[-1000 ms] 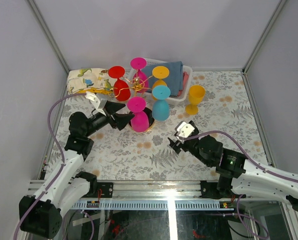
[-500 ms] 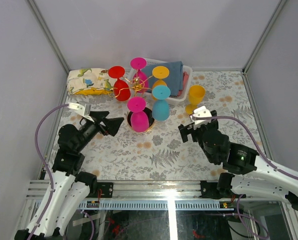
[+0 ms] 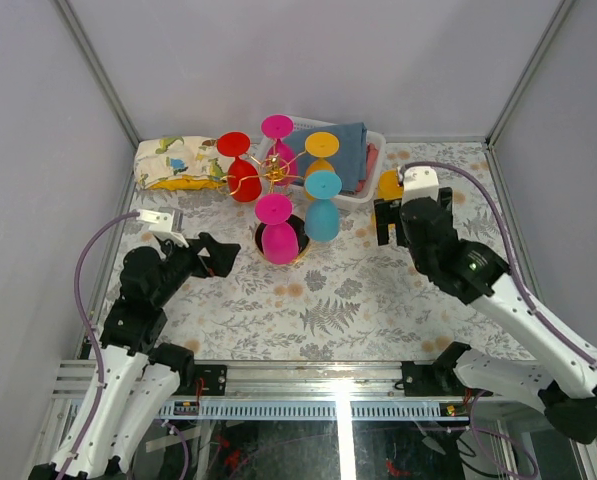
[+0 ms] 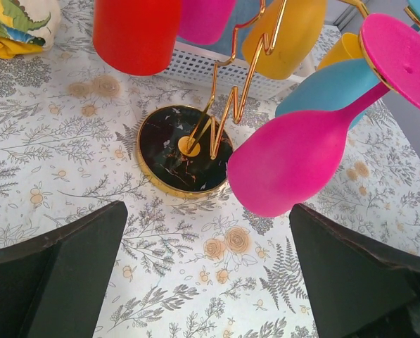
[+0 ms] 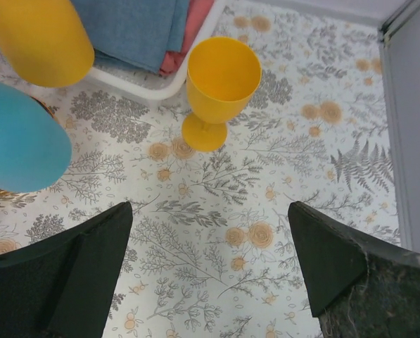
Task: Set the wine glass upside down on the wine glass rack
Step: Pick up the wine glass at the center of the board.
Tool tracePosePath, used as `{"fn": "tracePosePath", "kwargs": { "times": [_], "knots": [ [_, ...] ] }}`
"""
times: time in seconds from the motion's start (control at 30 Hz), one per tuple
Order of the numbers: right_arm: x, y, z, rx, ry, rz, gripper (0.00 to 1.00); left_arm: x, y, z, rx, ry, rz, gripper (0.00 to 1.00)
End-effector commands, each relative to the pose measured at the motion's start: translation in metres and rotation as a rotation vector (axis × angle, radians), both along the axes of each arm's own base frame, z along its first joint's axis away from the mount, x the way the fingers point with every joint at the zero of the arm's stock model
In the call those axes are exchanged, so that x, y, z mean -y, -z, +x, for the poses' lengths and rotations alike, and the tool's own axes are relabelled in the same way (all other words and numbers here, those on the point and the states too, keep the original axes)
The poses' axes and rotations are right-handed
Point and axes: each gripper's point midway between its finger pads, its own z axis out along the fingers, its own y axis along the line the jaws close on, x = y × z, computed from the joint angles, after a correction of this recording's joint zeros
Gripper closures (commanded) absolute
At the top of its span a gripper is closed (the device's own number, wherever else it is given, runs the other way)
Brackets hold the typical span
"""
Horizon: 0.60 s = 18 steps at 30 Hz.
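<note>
- my left gripper has its jaws spread wide, with nothing between them. only the floral table cover shows in the gap.
- it hangs on the near-left side of the wine glass rack. it looks at the rack's round dark gold-rimmed base from close by and is clear of it.
- my right gripper is just as wide apart and has hold of nothing.
- the yellow wine glass stands upright on its foot on the table, mouth up. it is ahead of the right gripper's fingers and not touching them.
- it sits just beside the right-hand corner of the white basket.
- from the top camera the right wrist covers most of that glass, so i only get a sliver of yellow there.
- the rack stands on the table in front of the basket, to the left of the yellow wine glass.
- five glasses hang on the rack bowl down: a red glass, a rear pink glass, an orange glass, a blue glass and a front pink glass.
- in the left wrist view the front pink glass hangs tilted, with its bowl low over the right edge of the rack's base.
- the basket holds a folded blue cloth with a pink cloth beside it.
- a patterned pouch lies at the far left of the table, left of the rack.
</note>
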Motion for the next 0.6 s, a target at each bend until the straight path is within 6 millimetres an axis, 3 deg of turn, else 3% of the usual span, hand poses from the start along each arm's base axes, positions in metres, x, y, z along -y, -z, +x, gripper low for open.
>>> {"fn": "tracePosePath", "kwargs": {
  "times": [0.0, 0.3, 0.57],
  "knots": [
    [-0.011, 0.005, 0.019, -0.088, -0.020, 0.093, 0.01, -0.002, -0.001, -0.006, 0.008, 0.004, 0.018, 0.00],
    [-0.013, 0.044, 0.068, -0.234, 0.065, 0.144, 0.01, -0.004, 0.000, -0.011, 0.009, -0.008, 0.024, 0.00],
    [0.001, 0.065, 0.104, -0.235, 0.154, 0.219, 0.01, -0.005, 0.000, -0.013, 0.012, -0.018, 0.029, 0.00]
  ]
}}
